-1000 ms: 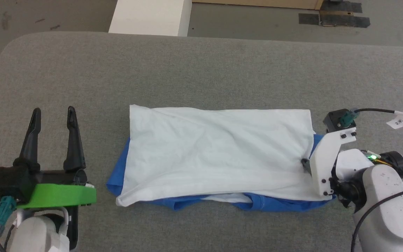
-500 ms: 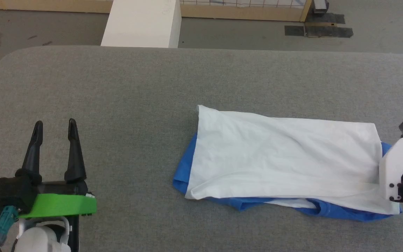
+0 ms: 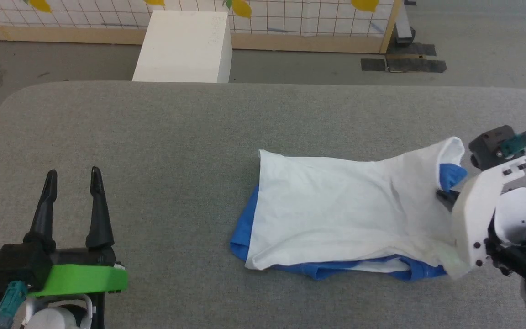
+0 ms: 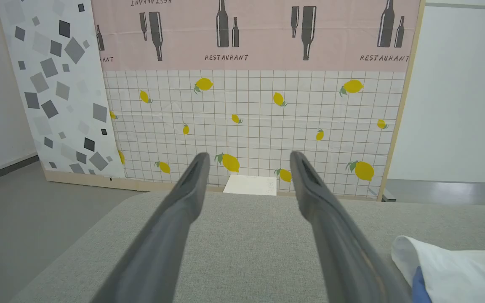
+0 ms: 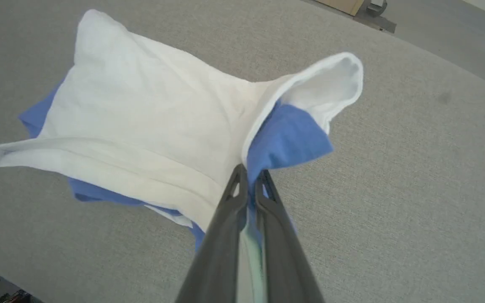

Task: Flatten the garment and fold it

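Overhead, from the head view, a grey cloth-covered counter (image 3: 153, 137) takes up most of the frame. The garment (image 3: 345, 210) lies right of the middle, its white body on top, with blue showing along its left and near edges. Its right end is gathered and appears raised off the counter. There the right gripper (image 3: 445, 197) meets it, though a white bracket (image 3: 477, 214) on the wrist hides most of the fingers. The left gripper (image 3: 73, 172) sits at the lower left, well apart from the garment. Its two dark fingers point up the frame and are spread, with nothing between them. Beyond the counter's far edge stands a white box (image 3: 183, 45) on the grey floor.

Next, the left wrist view looks along the left gripper (image 4: 247, 156), whose fingers are wide apart over bare counter (image 4: 242, 235). A white corner of the garment (image 4: 457, 269), with a sliver of blue, shows at the lower right. Ahead is a lemon-print panel (image 4: 259, 122).

Last, the right wrist view shows the right gripper (image 5: 251, 171) with its fingers pinched narrowly together on the garment (image 5: 141, 109). White and blue layers are both caught between them. From that pinch the white body spreads away across the counter (image 5: 394, 189), and one white corner curls up with blue beneath it.
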